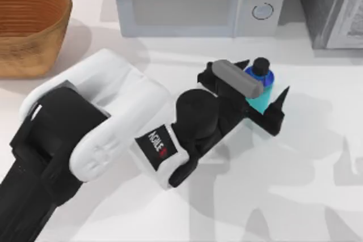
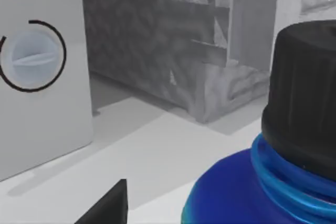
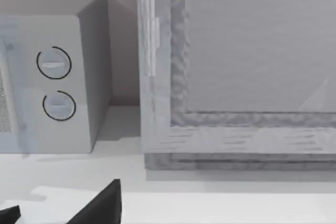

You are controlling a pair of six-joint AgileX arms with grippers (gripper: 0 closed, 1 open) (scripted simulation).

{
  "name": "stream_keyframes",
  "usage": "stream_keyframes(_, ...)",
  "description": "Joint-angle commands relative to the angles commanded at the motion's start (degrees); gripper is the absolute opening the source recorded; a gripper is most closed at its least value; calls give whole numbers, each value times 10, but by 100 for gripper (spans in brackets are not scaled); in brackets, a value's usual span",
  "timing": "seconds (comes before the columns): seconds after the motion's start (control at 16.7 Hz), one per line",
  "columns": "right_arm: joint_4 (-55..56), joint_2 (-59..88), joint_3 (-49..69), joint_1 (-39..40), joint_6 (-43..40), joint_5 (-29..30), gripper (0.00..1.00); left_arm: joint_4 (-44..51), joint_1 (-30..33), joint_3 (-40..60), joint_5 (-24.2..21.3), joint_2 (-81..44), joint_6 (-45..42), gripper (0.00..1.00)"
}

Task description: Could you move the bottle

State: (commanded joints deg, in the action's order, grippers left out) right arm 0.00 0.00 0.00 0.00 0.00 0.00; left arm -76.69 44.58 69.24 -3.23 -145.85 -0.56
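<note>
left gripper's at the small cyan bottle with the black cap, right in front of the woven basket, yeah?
Not the basket. The left gripper is at the small cyan bottle with the round black cap, but in front of the grey microwave; the top view shows the woven basket far off at the table's left.

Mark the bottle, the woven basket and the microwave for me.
bottle (image 1: 261,101): top view, cyan body below the black cap.
woven basket (image 1: 25,38): top view, outer woven wall at the table's left.
microwave (image 1: 181,1): top view, door window.
</note>
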Motion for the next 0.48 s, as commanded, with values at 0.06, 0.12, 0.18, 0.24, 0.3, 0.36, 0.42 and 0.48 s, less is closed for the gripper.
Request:
stream_keyframes(0.06, 0, 0, 0, 0, 0, 0, 100, 0, 0, 0, 0, 0, 0, 77)
stream_keyframes(0.12, 0, 0, 0, 0, 0, 0, 100, 0, 0, 0, 0, 0, 0, 70)
stream_keyframes(0.18, 0, 0, 0, 0, 0, 0, 100, 0, 0, 0, 0, 0, 0, 62)
stream_keyframes(0.24, 0, 0, 0, 0, 0, 0, 100, 0, 0, 0, 0, 0, 0, 55)
stream_keyframes(0.3, 0, 0, 0, 0, 0, 0, 100, 0, 0, 0, 0, 0, 0, 47)
stream_keyframes(0.36, 0, 0, 0, 0, 0, 0, 100, 0, 0, 0, 0, 0, 0, 40)
stream_keyframes(0.42, 0, 0, 0, 0, 0, 0, 100, 0, 0, 0, 0, 0, 0, 32)
stream_keyframes(0.48, 0, 0, 0, 0, 0, 0, 100, 0, 0, 0, 0, 0, 0, 25)
